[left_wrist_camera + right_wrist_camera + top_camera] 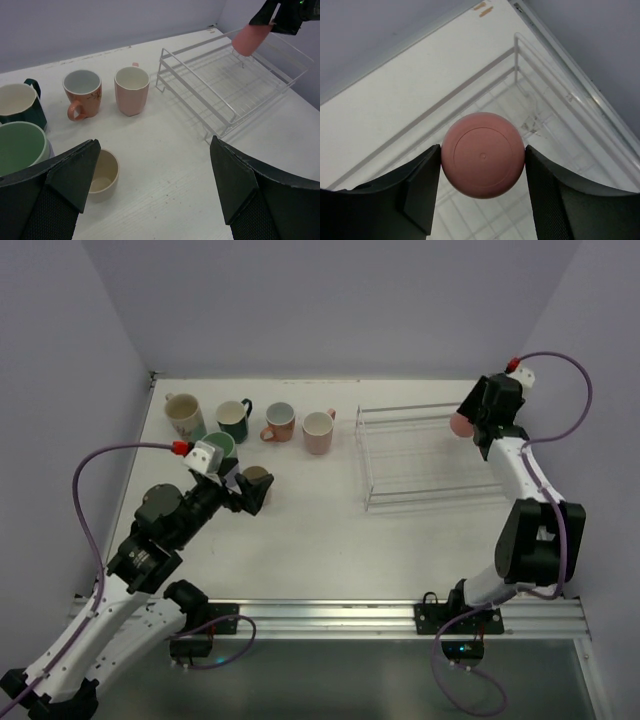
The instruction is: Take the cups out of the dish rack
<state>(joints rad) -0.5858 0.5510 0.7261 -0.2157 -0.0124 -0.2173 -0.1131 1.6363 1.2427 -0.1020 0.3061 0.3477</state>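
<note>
Right pincer (482, 152) is clamped shut on the pink tumbler (248, 39), fingers on either side of the body. The tumbler is lying sideways, base facing the wrist cam, up in the air over the far right corner of the dish rack (430, 455). I can't see anything else in the rack, so I'd guess this is the final cup.

My take on doing this bit well:
- Go up first, then sideways. The rack has raised side bars, so get the tumbler over them before swinging toward the left side of the counter (330, 540).
- Roll the wrist so the cup is upright before lowering. Put down on its side, it'll probably roll.
- Aim for bare counter beside the pink mug (318, 430), which ends the row along the far edge. Leave a gap so the fingers don't knock it when they let go.

Left pincer (155, 145) is spread wide with nothing in it, high over the counter with a small beige tumbler (102, 175) below one finger. Watch that arm on the way over.
</note>
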